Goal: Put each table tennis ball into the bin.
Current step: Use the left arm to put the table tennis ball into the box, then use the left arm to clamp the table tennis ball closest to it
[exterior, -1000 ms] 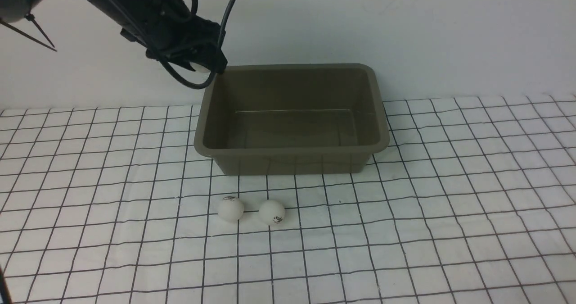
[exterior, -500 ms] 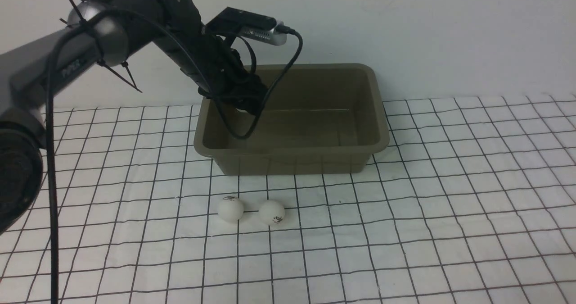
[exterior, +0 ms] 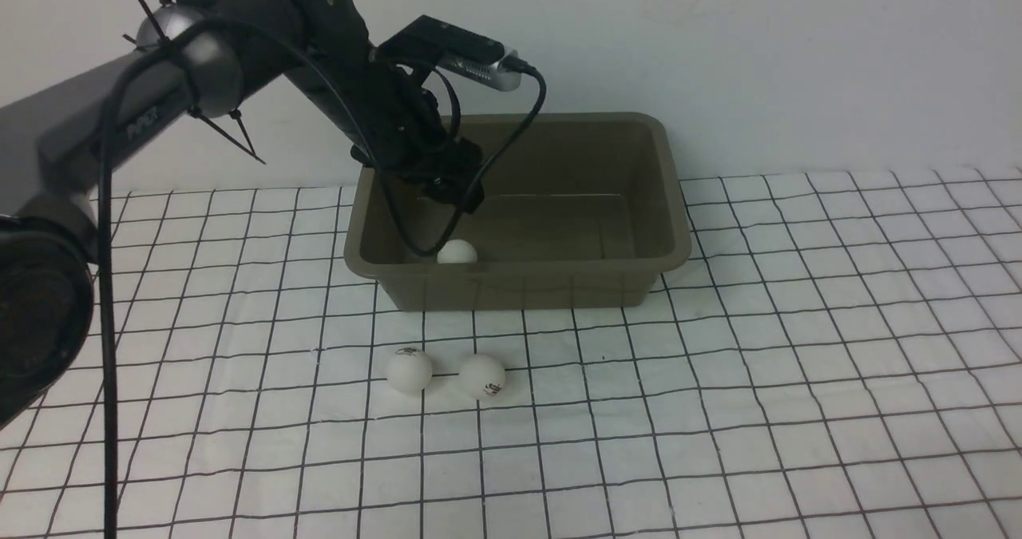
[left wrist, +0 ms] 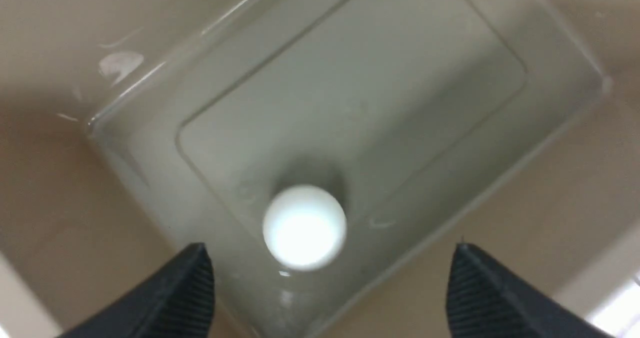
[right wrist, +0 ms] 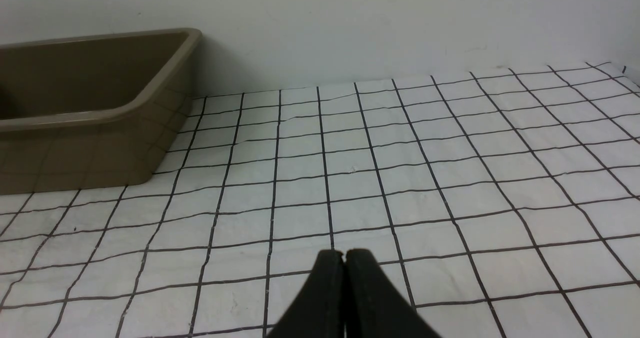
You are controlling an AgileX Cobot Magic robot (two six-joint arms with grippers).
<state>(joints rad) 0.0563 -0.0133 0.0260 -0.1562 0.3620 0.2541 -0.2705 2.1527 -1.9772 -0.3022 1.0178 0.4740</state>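
The olive-brown bin [exterior: 671, 251] stands at the back middle of the cloth. One white table tennis ball [exterior: 457, 252] lies loose on its floor near the front left wall, also in the left wrist view as a bright ball [left wrist: 304, 226]. My left gripper [exterior: 457, 192] hangs over the bin's left part, above that ball, open and empty; its fingertips [left wrist: 192, 273] stand wide apart. Two more table tennis balls lie on the cloth before the bin, one [exterior: 409, 369] beside the other [exterior: 482, 376]. My right gripper [right wrist: 344, 254] is shut, low over the cloth, holding nothing.
A white cloth with a black grid [exterior: 798, 363] covers the table. A pale wall [exterior: 798, 60] rises right behind the bin. The bin's right end [right wrist: 165, 92] shows in the right wrist view, to the side of the right gripper.
My left arm swung from the bin's back left corner to over its inside. The gripper opened, and the ball it held now lies on the bin's floor.
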